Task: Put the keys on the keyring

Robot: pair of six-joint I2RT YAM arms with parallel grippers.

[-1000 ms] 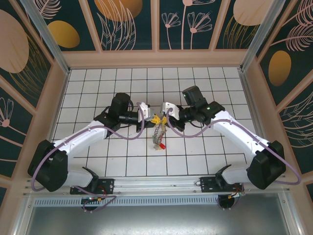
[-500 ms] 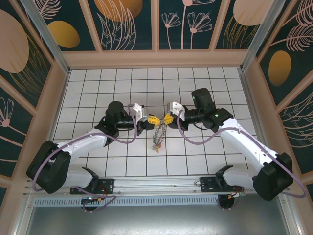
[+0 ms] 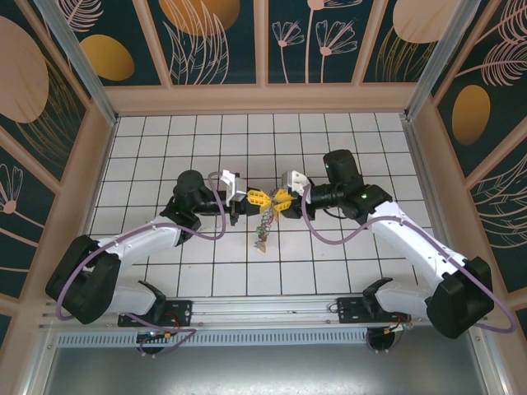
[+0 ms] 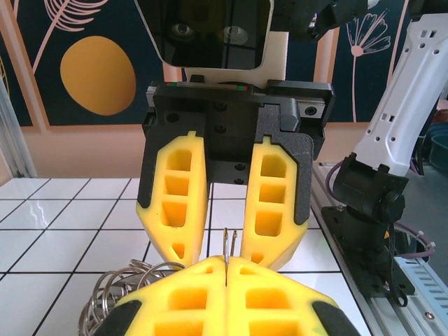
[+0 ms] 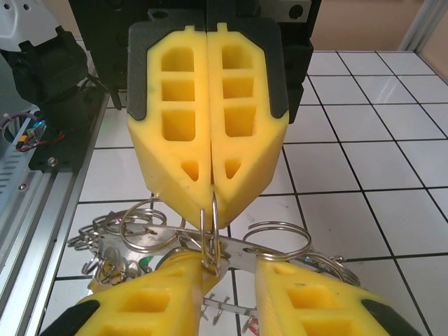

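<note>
**Top external.** Holding: left gripper (image 3: pixel 254 198) and right gripper (image 3: pixel 281 197), tips nose to nose over the middle of the tiled table (image 3: pixel 165 140). From where they meet, a bunch of wire rings (image 3: pixel 265 218) trails toward the arm bases. The keys (image 3: pixel 260 243) sit at its lower end, too small to count. Change: 1.0 s ago the 2 wrists were turned so the yellow fingers barely showed. 0.5 s ago the tips stood slightly apart, and now they nearly touch. The lower end of the bunch has hardly shifted.

**Left wrist.** The left gripper is clenched, its 2 yellow pads pressed flat together on the thin wire of the keyring (image 4: pixel 226 245), which stands edge-on out of the seam. Facing it, the right gripper's 2 fingers are parted, 1 on either side of that wire. More loops (image 4: pixel 115 294) lie at lower left.

**Right wrist.** Same pinch from the far side: the keyring (image 5: pixel 208 227) hangs from the left gripper's closed tip. The right gripper is released, with the ring wire and a flat metal strip (image 5: pixel 238 257) in the gap. Nothing is seen clamped there.

**Assessment.** The closing-in reads as set-up for threading hand to hand. No key is seen passing onto the held ring, so the task is judged to be mid-course.
</note>
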